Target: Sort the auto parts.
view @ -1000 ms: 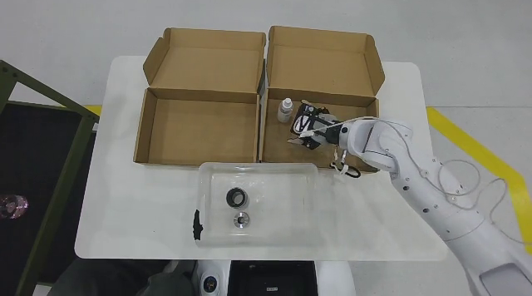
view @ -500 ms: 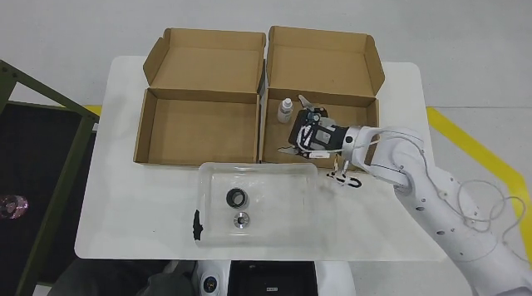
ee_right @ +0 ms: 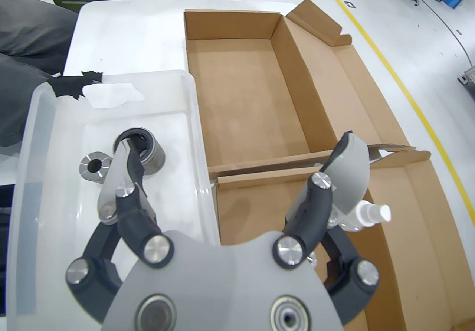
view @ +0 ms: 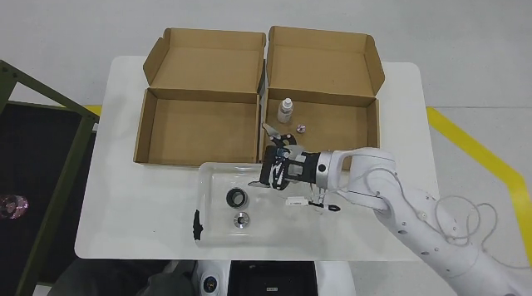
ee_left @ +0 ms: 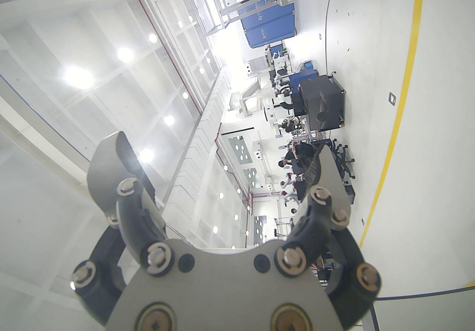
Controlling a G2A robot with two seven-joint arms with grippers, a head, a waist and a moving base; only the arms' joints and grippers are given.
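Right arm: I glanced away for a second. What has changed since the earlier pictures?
The right gripper, open and empty, swung out of the right box, now over the edge of the clear tray, near the metal parts. The bottle, left box and metal parts stayed put.

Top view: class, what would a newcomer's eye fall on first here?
The open right gripper hangs over the far rim of the clear tub, where a dark ring and a silver disc lie. Behind stand two open cardboard boxes, a left box and a right box with a small white bottle inside.
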